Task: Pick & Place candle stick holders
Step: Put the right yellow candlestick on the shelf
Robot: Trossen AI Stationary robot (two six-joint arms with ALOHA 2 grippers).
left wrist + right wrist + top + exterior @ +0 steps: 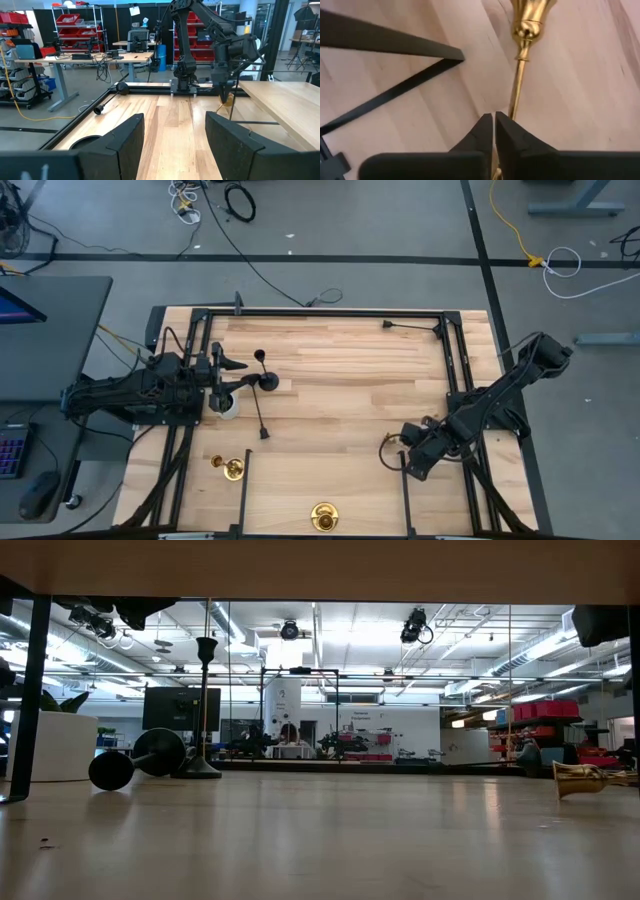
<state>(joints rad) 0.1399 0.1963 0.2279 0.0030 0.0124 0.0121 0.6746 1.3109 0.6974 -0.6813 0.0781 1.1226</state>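
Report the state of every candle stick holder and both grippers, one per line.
left gripper: open, empty, over the table's left side.
right gripper: shut on the held brass holder's stem.
held brass holder: gripped, slanted just above the wood.
second brass holder: upright.
third brass holder: apparently upright at the front edge.
tall black holder: upright.
fallen black holder: lying on its side.

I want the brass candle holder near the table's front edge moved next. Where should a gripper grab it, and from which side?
The brass holder seems to stand upright, since the high view shows its round base as rings around a central stem. It is probably best to come straight down and close the jaws on that stem above the flare, because the base looks too wide and flat to pinch.
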